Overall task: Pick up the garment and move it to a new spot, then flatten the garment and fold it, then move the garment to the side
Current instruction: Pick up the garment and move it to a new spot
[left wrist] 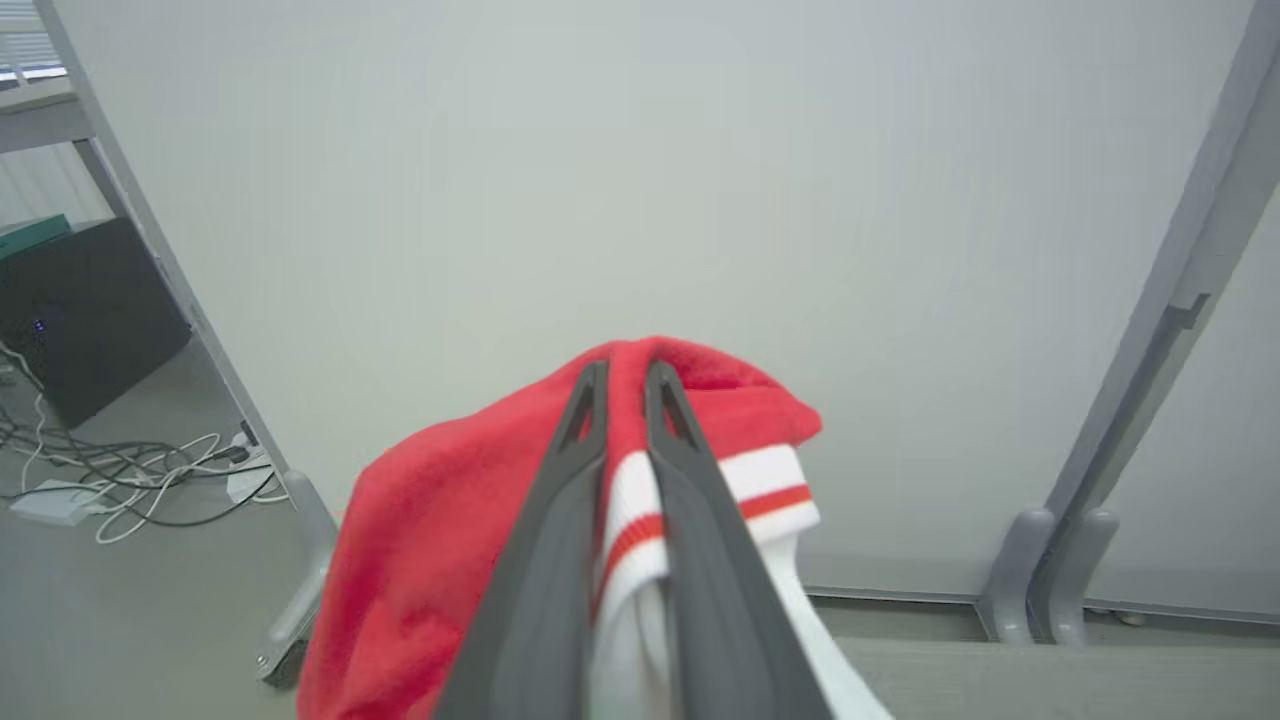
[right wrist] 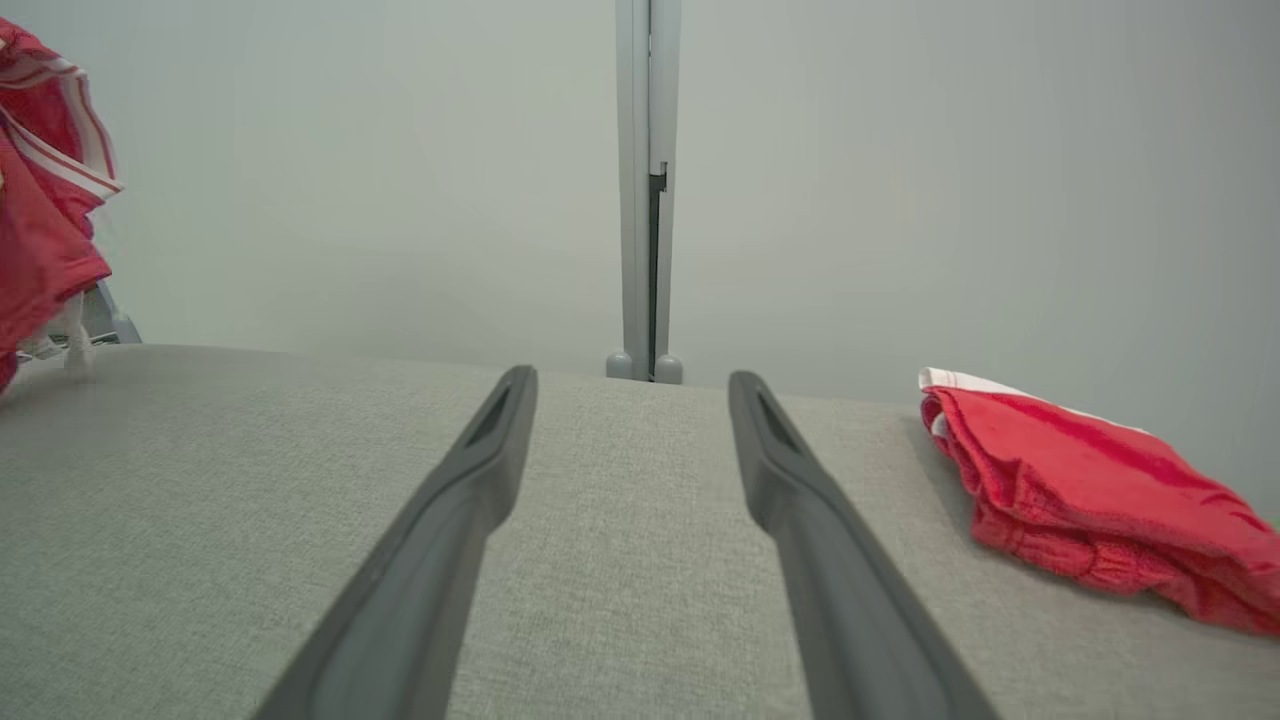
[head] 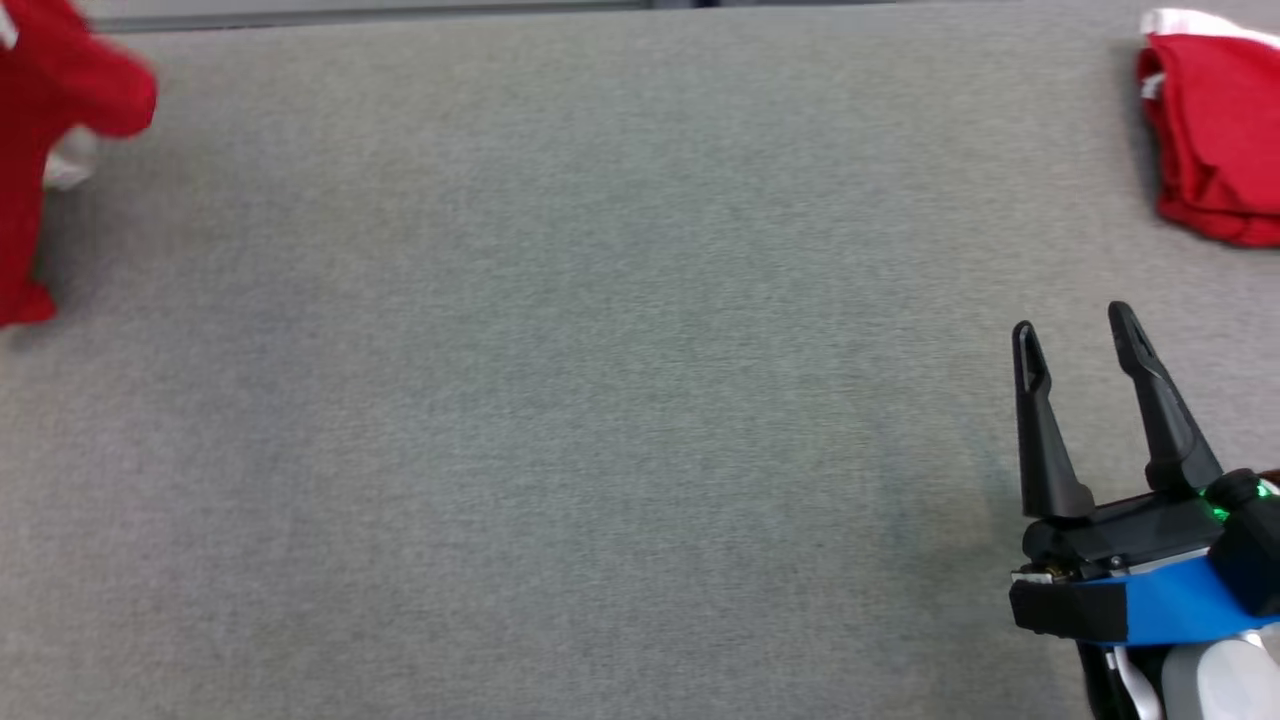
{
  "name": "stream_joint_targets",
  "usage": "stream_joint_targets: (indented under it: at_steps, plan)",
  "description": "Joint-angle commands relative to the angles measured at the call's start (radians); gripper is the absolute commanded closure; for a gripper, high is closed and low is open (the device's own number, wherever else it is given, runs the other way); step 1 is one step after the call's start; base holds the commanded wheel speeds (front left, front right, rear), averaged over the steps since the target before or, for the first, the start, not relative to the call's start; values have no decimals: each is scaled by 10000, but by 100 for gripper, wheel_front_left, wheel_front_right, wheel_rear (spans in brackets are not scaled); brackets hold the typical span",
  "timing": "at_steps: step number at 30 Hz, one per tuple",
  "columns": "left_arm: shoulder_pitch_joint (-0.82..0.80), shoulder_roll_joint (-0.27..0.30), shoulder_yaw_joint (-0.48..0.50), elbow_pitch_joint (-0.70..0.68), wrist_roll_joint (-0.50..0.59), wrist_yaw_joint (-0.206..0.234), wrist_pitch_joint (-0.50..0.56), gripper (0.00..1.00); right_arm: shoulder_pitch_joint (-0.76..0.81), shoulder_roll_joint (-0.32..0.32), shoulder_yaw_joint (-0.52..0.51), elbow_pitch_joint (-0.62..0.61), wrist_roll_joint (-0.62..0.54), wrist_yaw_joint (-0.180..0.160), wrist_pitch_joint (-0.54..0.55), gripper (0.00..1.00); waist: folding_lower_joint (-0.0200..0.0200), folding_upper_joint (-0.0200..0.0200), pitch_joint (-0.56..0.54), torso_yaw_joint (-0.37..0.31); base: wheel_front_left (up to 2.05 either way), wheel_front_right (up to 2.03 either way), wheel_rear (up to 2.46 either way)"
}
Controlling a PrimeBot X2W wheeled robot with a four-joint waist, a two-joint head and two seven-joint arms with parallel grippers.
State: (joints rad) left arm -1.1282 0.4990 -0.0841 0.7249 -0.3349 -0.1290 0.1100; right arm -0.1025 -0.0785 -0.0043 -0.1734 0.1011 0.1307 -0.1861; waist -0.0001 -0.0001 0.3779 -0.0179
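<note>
Red cloth at the far left edge of the head view: the garment [head: 40, 150] hangs lifted over the grey table [head: 600, 400]. It is blurred, and its long axis runs roughly up and down that edge. Its lower end is close to the table top; whether it touches cannot be told. A folded red piece [head: 1215, 140] lies at the table's far right. The right gripper [head: 1072, 322] sits at lower right, jaws spread wide and empty.

Left wrist view: the left gripper [left wrist: 627, 372] is pinched narrow on the garment, beside its white-and-red striped band [left wrist: 760, 490]. Cloth drapes down on both sides of the fingers.

Right wrist view: the garment [right wrist: 40, 230] hangs at upper left, stripes uppermost, well apart from the wide-set right gripper. The folded piece rests on the table at right.

The step in hand appears to be the carry to a new spot. It would go best with the cloth raised clear and brought toward the table's bare middle. Lowering the hanging end first would lay the rest out along one line, with the right gripper free to take a corner.
</note>
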Motion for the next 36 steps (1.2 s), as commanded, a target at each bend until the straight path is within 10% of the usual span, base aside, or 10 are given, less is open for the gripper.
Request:
stream_joint_targets:
  at_steps: [1,20,36]
  plan:
    - [-81,-80,-93,-97,34,-19,-45,100,-108,28,12,59,44,2,-60,0,1,1,-268,-298,0,0,0]
    - [-1280,-1502,-3288,-3985,-207,-14,527,100,-511,274,612,1759,1189,2,-790,0,1,1,-760,-3045,0,0,0]
    - [2168,-1955,-5112,-4071,-980,222,95,100,-458,277,665,1815,1474,2,-798,0,1,1,-857,-2985,0,0,0]
